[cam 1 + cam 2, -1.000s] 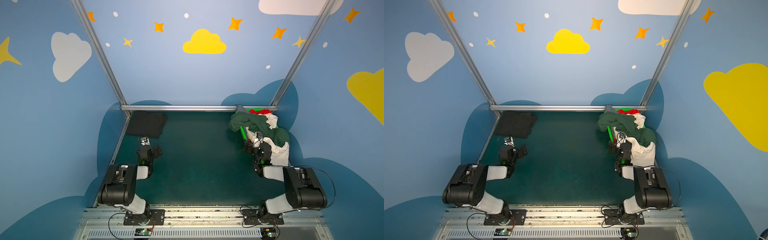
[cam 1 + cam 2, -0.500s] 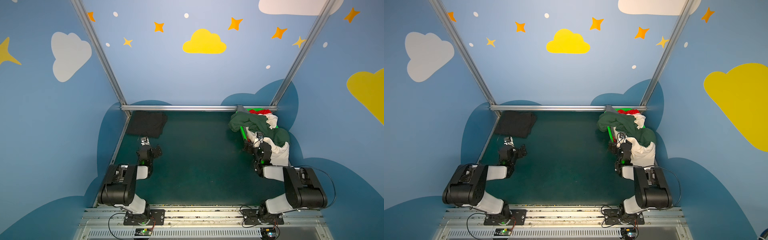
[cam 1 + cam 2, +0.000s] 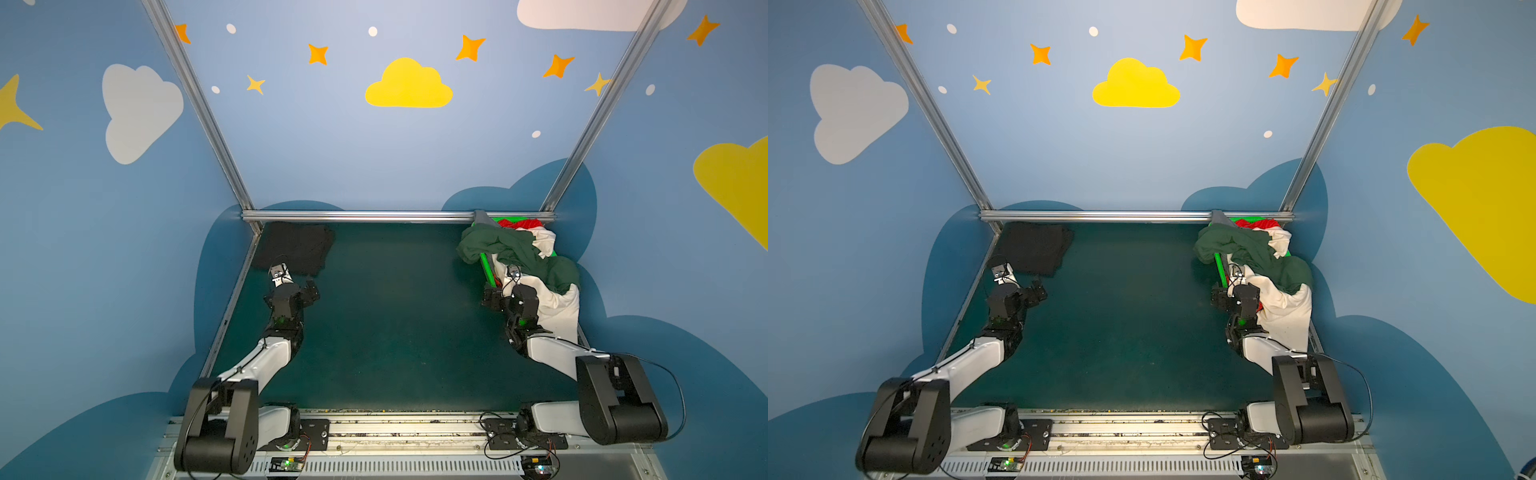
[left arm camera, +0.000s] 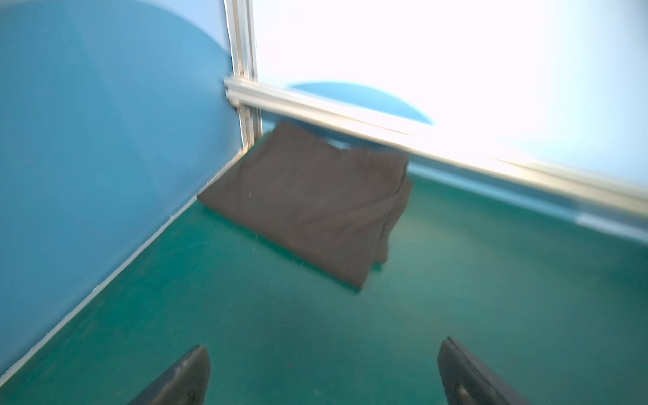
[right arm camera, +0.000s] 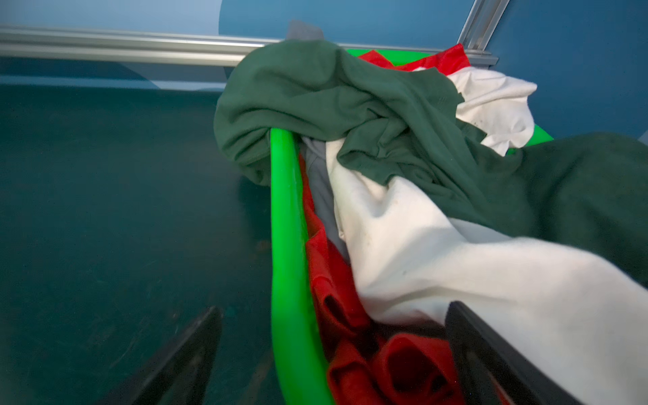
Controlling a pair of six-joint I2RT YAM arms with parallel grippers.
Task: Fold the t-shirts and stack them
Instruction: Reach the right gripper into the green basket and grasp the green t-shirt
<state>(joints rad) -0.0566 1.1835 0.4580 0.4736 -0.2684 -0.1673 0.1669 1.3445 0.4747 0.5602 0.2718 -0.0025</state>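
Black tee [image 4: 308,200] is seen folded flat on the mat [image 3: 395,324] in the far left corner, with the left gripper [image 4: 324,350] spread wide and empty just short of it. At far right the basket [image 5: 287,245] is heaped with a crumpled green tee [image 5: 333,98] on top, then white tee [image 5: 420,245], red tee [image 5: 329,280] and grey tee [image 5: 319,182]. The right gripper [image 5: 335,308] is held wide apart astride the basket rim, nothing gripped, one finger by the white tee.

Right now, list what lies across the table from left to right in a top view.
Folded black cloth t-shirt → dark green table surface → bright green plastic basket.
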